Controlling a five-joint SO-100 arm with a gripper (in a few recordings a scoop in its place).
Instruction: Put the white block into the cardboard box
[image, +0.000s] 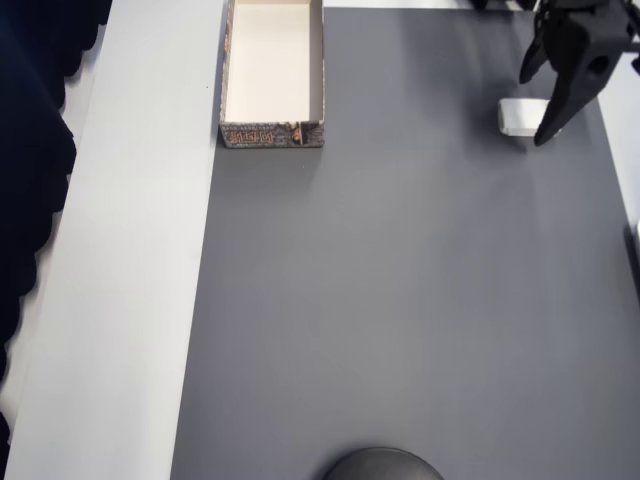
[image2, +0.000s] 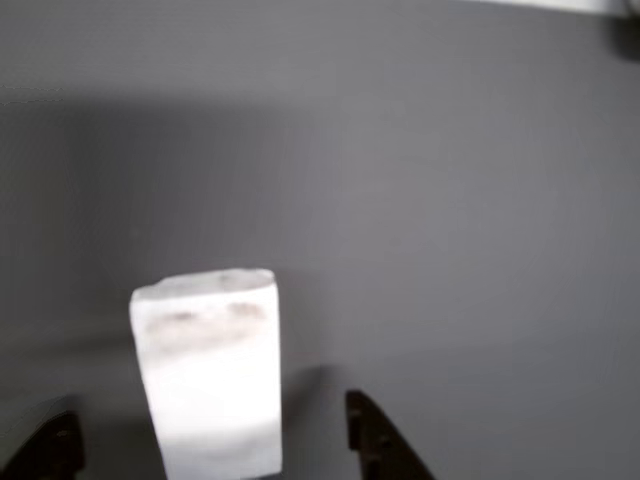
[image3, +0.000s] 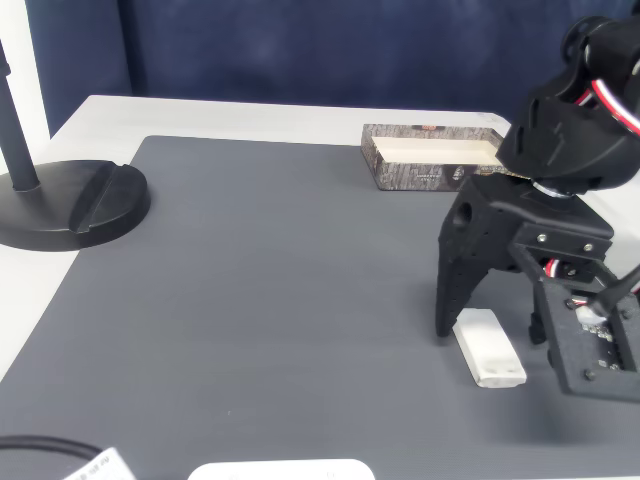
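The white block (image: 522, 116) lies flat on the dark grey mat (image: 400, 300) that covers the surface, near the mat's right edge in the overhead view and toward its top right corner. The gripper (image: 540, 110) hangs directly over it with its jaws released — one black finger (image3: 455, 275) comes down just beside the block's near end in the fixed view, the other sits on the far side, and the block rests between them on the mat, not lifted. In the wrist view the block (image2: 210, 375) stands between the two dark fingertips (image2: 375, 435), with a clear gap of mat on either side; whether either finger touches it I cannot tell.

The cardboard box (image: 272, 72) sits at the mat's top left corner in the overhead view, well apart from the block, its cream inside open upward and bare. A black round stand base (image3: 65, 205) rests at the mat's left edge in the fixed view.
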